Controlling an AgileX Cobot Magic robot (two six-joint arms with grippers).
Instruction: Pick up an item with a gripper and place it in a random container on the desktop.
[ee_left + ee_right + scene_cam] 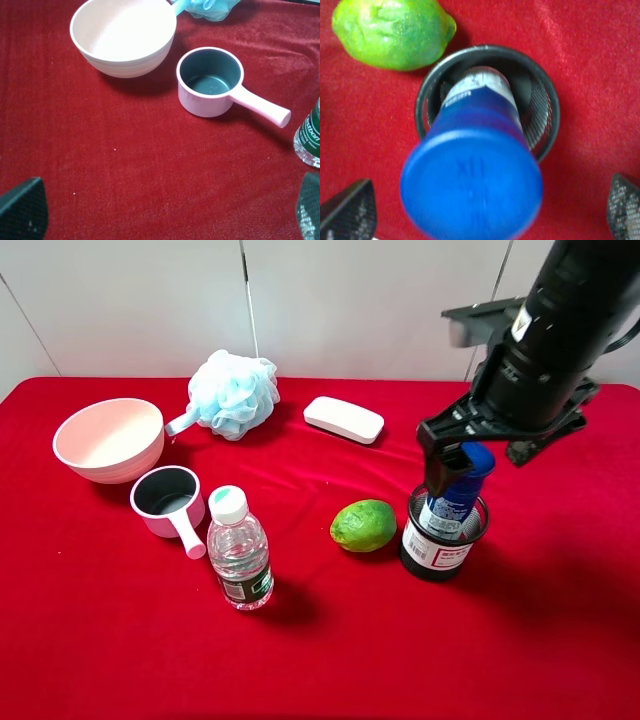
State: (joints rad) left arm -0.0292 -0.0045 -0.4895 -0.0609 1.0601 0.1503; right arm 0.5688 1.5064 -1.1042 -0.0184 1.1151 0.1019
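Red cloth covers the desk [100, 640]. The blue-capped bottle [457, 490] stands slightly tilted inside the black mesh cup [440, 552], beside a lime [364, 525]. The right fingers [350, 212] are spread wide on either side of its cap, gripping nothing. The pink bowl [108, 440] and handled cup [167, 498] sit empty. The left fingers [22, 210] gape wide too, holding nothing.

My right arm [560, 320] reaches down.
My right gripper [486, 210] and left gripper [166, 210] both have fingers wide apart.
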